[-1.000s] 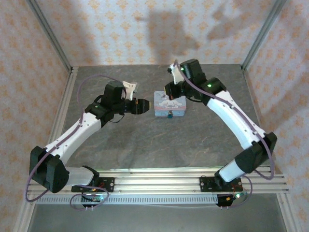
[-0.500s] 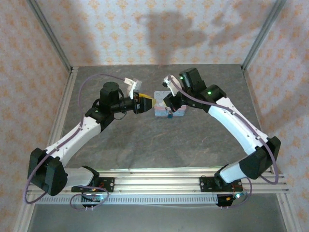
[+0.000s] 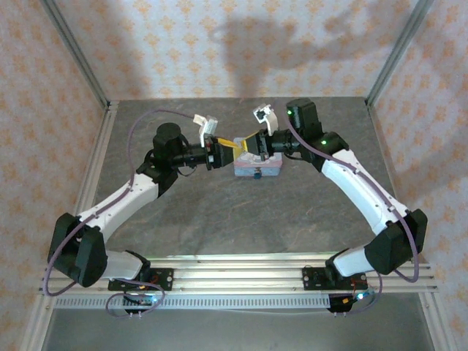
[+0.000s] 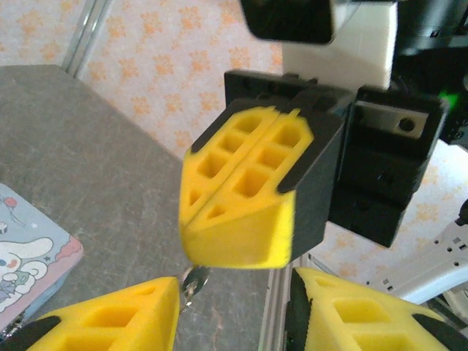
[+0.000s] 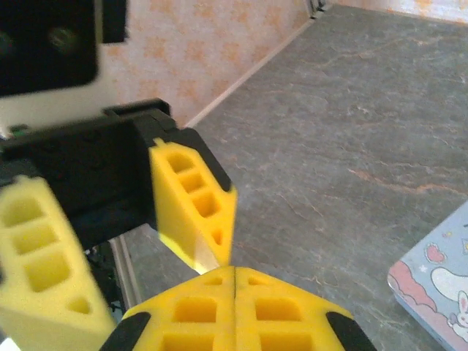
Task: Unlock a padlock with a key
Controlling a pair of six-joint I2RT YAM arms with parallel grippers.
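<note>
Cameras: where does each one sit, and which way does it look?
Top camera: above, behind the arm bases, looking down on table, padlock, left gripper and right gripper.
Left wrist: rides the left arm, looks past its open fingers at the shut right gripper.
Right wrist: on the right arm, past its shut fingers at the open left gripper.
Both wrist views catch the box.

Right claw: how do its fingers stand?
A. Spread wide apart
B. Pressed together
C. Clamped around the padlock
B: in the right wrist view the right claw has its yellow fingers meeting flush along a seam, while the padlock hangs apart from it on the box.
</note>
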